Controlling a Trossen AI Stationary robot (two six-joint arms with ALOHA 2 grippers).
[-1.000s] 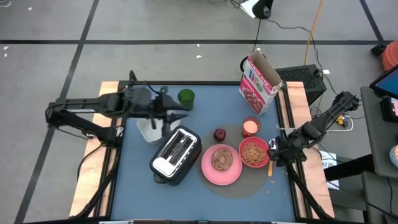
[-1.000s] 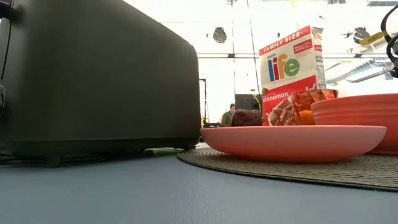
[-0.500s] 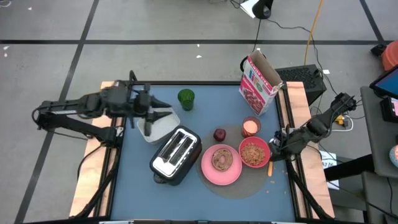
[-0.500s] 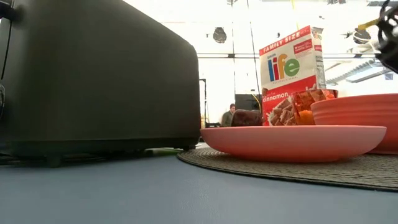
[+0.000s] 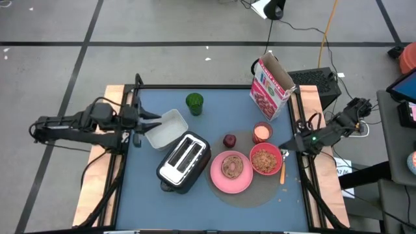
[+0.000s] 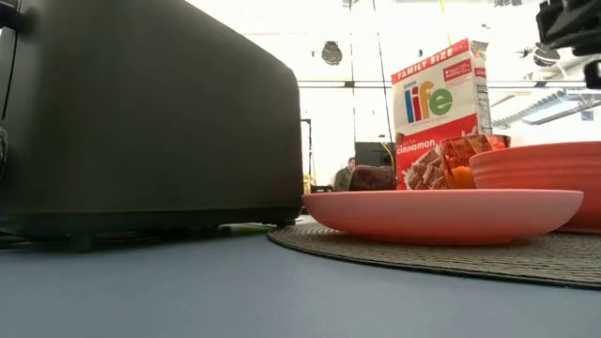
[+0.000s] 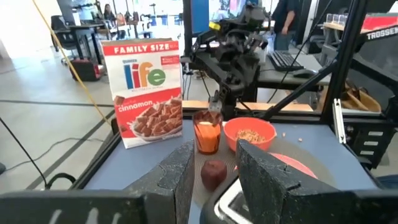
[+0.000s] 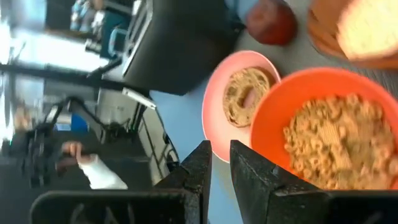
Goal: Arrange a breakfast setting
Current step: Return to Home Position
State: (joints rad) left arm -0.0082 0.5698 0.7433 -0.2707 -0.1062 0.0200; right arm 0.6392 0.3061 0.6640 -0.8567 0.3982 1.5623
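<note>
On the round mat (image 5: 250, 193) rest the pink plate (image 5: 218, 179), which carries the browned bread (image 5: 232, 166), and the red bowl (image 5: 265, 159), which is full of cereal. The pink cup (image 5: 262, 132) and the dark red fruit (image 5: 229, 140) stand behind them. The orange-handled spoon (image 5: 282, 173) lies flat to the right of the bowl. My right gripper (image 5: 288, 149) hovers slightly open above the bowl's right rim, holding nothing. My left gripper (image 5: 155, 118) is open and holds nothing; it points level at the table's left side, beside the white container (image 5: 165, 129).
The toaster (image 5: 184, 161) stands left of the plate. A green cup (image 5: 194, 101) sits at the far middle, and a cereal box (image 5: 272, 88) stands at the far right. People show in the room beyond the table.
My left gripper has drawn back from above the white container toward the table's left edge and sunk a little, so the container now shows uncovered. My right gripper has risen above the bowl's right side and rolled about its own axis.
</note>
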